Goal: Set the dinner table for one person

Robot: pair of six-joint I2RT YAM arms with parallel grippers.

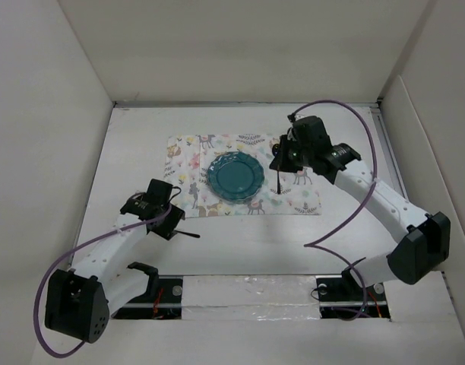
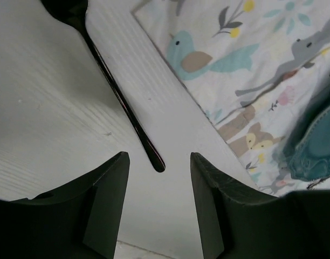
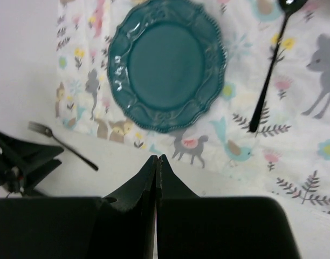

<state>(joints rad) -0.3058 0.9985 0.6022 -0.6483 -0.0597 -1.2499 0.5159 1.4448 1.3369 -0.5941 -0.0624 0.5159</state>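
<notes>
The left jaws stand open, fingers (image 2: pixel 108 199) apart, and the handle tip of the black fork (image 2: pixel 115 91) lies right at the mouth of the gap. The right jaws are pressed shut on nothing, fingers (image 3: pixel 138 189) touching. I judge the step in hand to be taking up the fork. It lies flat on the bare white table (image 1: pixel 141 129), running away from the left jaws beside the placemat (image 2: pixel 273 65) edge. The handle is thin, so the jaws should reach further along it, sink until they nearly brush the table, and close square across the shaft. The left wrist view shows this alignment closely but crops the fork's head. The right wrist view shows the tines, the teal plate (image 3: pixel 167 65) straight ahead of the right jaws, and the spoon (image 3: pixel 271 67) on the mat beyond.
</notes>
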